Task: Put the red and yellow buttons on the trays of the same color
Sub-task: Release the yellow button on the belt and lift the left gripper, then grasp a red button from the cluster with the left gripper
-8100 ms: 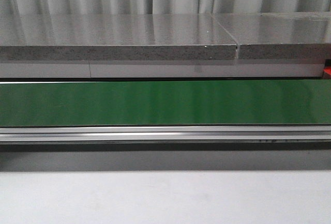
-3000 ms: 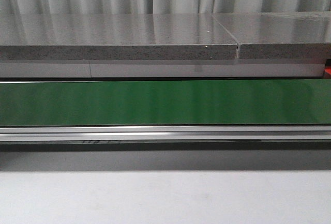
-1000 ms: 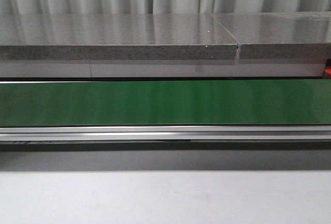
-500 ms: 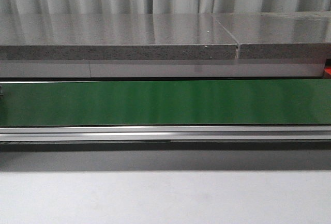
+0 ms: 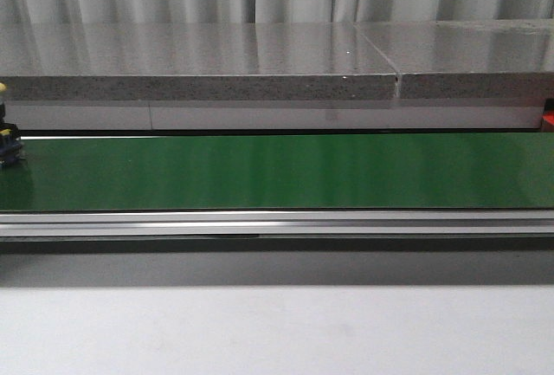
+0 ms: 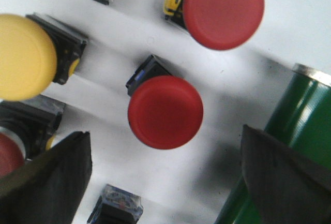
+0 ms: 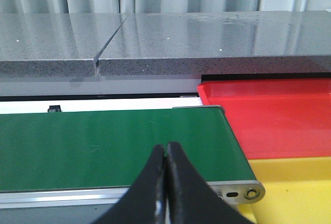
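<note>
In the left wrist view, the left gripper [image 6: 164,175] is hanging wide open over a white surface, its two dark fingers [image 6: 44,180] spread far apart and holding nothing. Between them a red button [image 6: 165,111] is sitting head up, with a second red button [image 6: 223,9] just beyond it and a yellow button [image 6: 23,57] off to one side. The rounded end of the green belt [image 6: 292,131] is showing beside one finger.

The right gripper [image 7: 165,182] is sitting fully closed and empty above the belt's other end. Just past that end a yellow tray [image 7: 292,188] is lying nearest, with a red tray [image 7: 269,110] touching it behind. A grey stone counter [image 7: 207,43] is running across the back.
</note>
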